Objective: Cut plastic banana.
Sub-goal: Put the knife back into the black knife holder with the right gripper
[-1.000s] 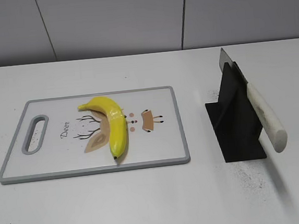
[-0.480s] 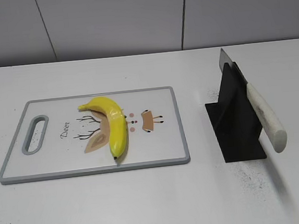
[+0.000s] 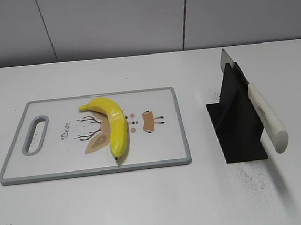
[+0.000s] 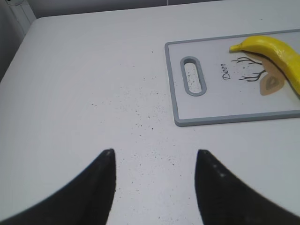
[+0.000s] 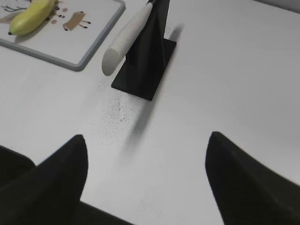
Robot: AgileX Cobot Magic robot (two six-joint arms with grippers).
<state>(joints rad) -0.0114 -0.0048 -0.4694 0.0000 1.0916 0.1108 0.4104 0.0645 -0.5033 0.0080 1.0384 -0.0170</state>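
The plastic banana (image 3: 113, 124) lies on the cutting board (image 3: 169, 142) at the left of the desk (image 3: 148, 202), curved, its lower tip near the board's front edge. The knife (image 3: 261, 114) rests slanted in a black stand (image 3: 236, 131) well to the right of the board, pale handle pointing toward the front and jutting past the stand.

Neither arm shows in the exterior view. The left tool (image 4: 154, 187) hovers over bare desk near the board's handle slot, its fingers apart and holding nothing. The right tool (image 5: 145, 187) hangs short of the knife handle, fingers spread wide and empty.

Nothing has been grasped, so the cutting is not yet begun. The likely risks from here:

- The handle sits tilted and unsupported at its end; a grasp coming in off its axis could tip the knife out of the stand or drag the light stand along
- The banana is smooth and rounded, so it may roll or skid under the blade unless the left tool steadies it
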